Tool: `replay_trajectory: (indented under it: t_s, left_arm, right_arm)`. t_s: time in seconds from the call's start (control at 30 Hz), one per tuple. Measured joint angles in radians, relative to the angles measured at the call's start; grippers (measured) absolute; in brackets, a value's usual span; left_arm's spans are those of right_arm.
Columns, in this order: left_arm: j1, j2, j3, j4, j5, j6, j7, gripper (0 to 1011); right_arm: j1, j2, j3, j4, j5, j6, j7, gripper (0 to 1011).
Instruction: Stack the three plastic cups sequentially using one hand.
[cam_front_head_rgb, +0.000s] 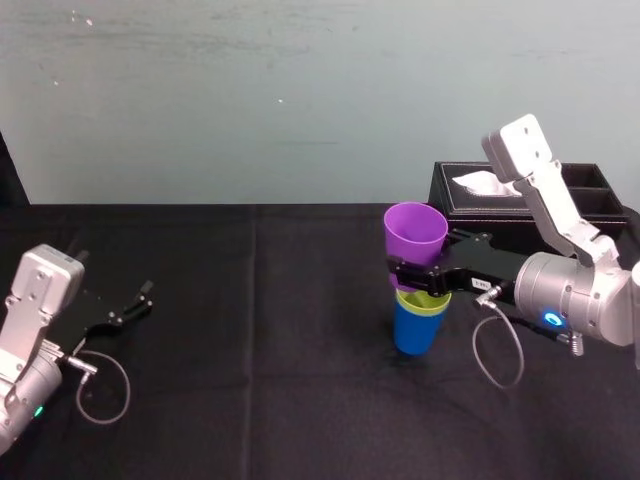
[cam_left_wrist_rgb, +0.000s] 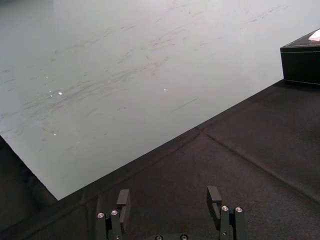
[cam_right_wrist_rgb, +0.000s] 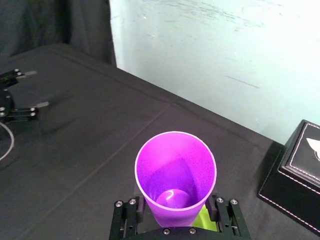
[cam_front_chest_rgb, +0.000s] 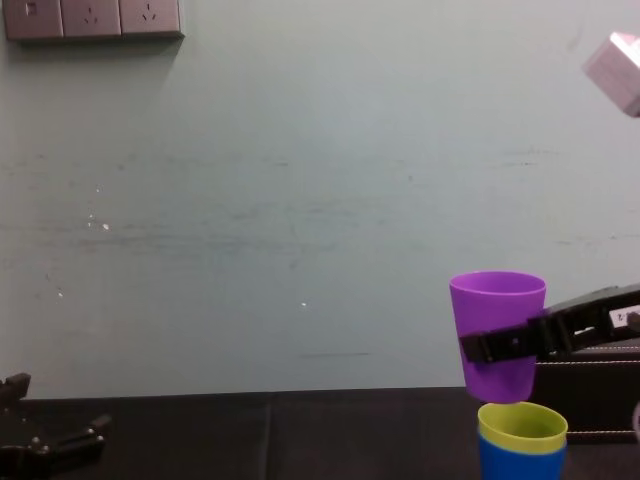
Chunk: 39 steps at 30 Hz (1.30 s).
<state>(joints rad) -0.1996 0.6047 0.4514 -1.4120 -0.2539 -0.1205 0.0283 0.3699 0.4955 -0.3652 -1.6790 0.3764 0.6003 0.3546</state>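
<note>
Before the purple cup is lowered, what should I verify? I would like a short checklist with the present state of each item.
1. Grip of right end effector on purple cup: ok.
2. Nesting of green cup in blue cup: ok.
3. Base of purple cup above green rim: ok.
4. Centring of purple cup over green cup: cannot tell.
5. Parking of left end effector, open, far left: ok.

On the right, my black right gripper (cam_front_head_rgb: 412, 277) is contrasting with a plain purple cup (cam_front_head_rgb: 415, 230); below, a yellow-green cup (cam_front_head_rgb: 421, 303) is showing inside a bright blue cup (cam_front_head_rgb: 413, 333). Far right, a black tissue box (cam_front_head_rgb: 455, 202) is carrying white stitching. The tablecloth (cam_front_head_rgb: 250, 330) is looking black, the scuffed wall (cam_front_head_rgb: 250, 90) pale blue-green.
</note>
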Motion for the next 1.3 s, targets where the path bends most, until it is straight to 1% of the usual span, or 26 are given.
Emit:
replay_trajectory:
  t_s: [0.13, 0.33, 0.8, 1.3]
  left_arm:
    - [0.0, 0.0, 0.0, 0.0, 0.0, 0.0, 0.0, 1000]
    - [0.0, 0.0, 0.0, 0.0, 0.0, 0.0, 0.0, 1000]
    - [0.0, 0.0, 0.0, 0.0, 0.0, 0.0, 0.0, 1000]
    - [0.0, 0.0, 0.0, 0.0, 0.0, 0.0, 0.0, 1000]
  right_arm:
    - [0.003, -0.015, 0.0, 0.031, 0.001, -0.009, -0.012, 706]
    - [-0.001, -0.022, 0.007, 0.049, 0.004, -0.019, -0.022, 706]
    - [-0.023, -0.02, 0.019, 0.063, 0.012, -0.034, -0.029, 706]
    - [-0.033, -0.021, 0.013, 0.083, 0.006, -0.056, -0.03, 706]
